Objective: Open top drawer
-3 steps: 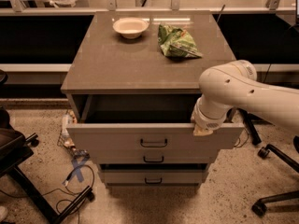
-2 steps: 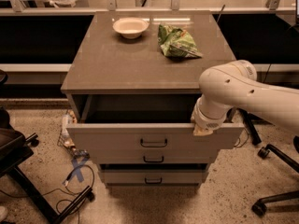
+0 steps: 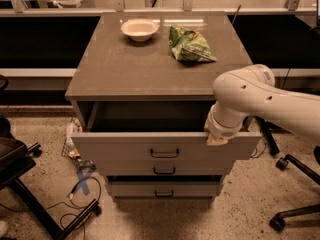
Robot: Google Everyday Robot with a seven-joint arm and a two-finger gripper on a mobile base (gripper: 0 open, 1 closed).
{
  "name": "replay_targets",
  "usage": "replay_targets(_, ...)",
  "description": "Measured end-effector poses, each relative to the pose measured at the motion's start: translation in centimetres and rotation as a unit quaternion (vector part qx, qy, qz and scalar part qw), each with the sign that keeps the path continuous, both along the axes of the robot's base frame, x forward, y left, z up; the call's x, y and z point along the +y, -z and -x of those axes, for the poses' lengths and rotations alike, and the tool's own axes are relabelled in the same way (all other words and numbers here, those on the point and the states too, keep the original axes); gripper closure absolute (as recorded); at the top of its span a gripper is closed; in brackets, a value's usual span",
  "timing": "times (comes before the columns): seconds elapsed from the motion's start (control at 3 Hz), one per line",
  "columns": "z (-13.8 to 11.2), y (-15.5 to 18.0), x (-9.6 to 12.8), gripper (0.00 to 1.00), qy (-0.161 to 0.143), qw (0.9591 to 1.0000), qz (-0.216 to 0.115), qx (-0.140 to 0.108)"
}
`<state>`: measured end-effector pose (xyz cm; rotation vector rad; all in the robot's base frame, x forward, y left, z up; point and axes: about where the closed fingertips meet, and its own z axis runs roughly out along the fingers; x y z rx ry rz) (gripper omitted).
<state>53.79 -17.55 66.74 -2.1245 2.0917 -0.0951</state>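
Gripper (image 3: 216, 139) sits at the upper rim of the top drawer (image 3: 125, 146), near that panel's right end, with the thick white wrist above it covering most of it. Whether it is open or closed, and whether it has hold of the rim, I cannot tell. The white arm (image 3: 280, 101) runs from it up and away to the right edge of the view.

The top drawer stands open, its flat front well forward of the cabinet and its deep interior dark and in shadow behind the panel. Its small dark bar handle (image 3: 164, 153) is at the middle of the front, left of the gripper and apart from it. Below are 2 shorter drawers, the middle drawer (image 3: 200, 169) and the bottom drawer (image 3: 130, 189), each with a similar dark handle.

On the cabinet top (image 3: 130, 69) a pale bowl (image 3: 140, 29) stands near the back edge, and a crumpled green bag (image 3: 191, 44) lies just to its right, apart from it. On the speckled floor, a black wheeled chair base (image 3: 292, 204) is at the right, dark cables (image 3: 75, 204) lie at the left beside a black frame (image 3: 30, 194).
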Motion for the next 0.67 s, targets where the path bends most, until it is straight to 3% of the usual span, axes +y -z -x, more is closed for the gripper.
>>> replay_targets(0.33,0.00,0.01,0.00,0.53,0.000,1.0000,0.000,0.000)
replay_targets(0.67,0.00,0.01,0.00,0.30,0.000,1.0000,0.000,0.000)
